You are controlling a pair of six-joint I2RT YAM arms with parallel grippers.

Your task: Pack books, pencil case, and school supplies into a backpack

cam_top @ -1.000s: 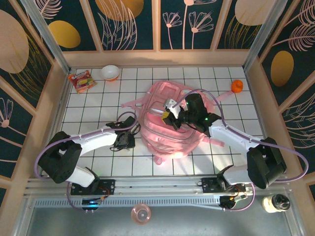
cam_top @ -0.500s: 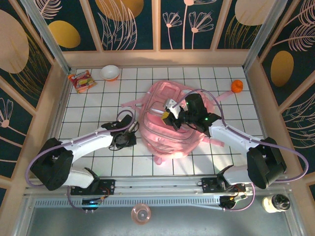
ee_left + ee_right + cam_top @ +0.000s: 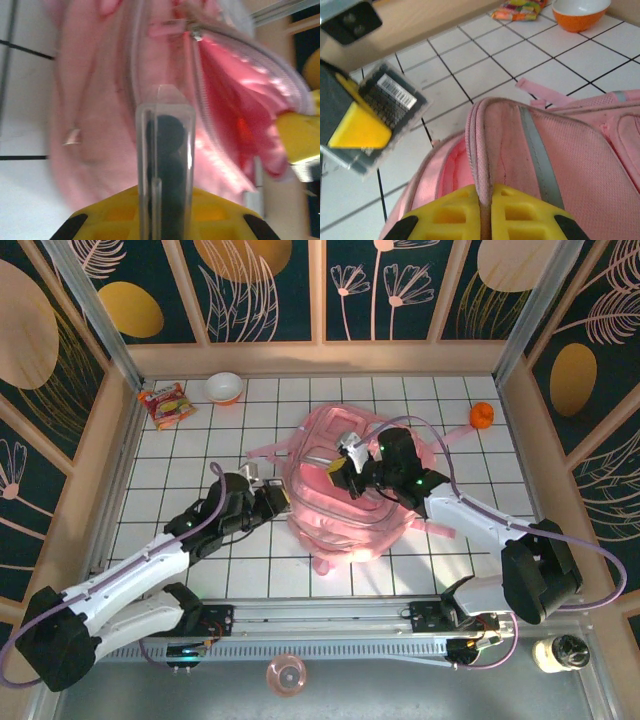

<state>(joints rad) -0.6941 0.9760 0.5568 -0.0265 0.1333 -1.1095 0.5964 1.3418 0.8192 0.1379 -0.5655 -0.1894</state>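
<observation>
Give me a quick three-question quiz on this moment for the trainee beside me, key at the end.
1. True or false: the right end effector is shut on the backpack's opening rim.
2. What does the left end effector hold? A) bowl B) clear plastic box C) snack packet
3. One word: is the box inside or outside the backpack?
Key: 1 true; 2 B; 3 outside, beside the opening.
</observation>
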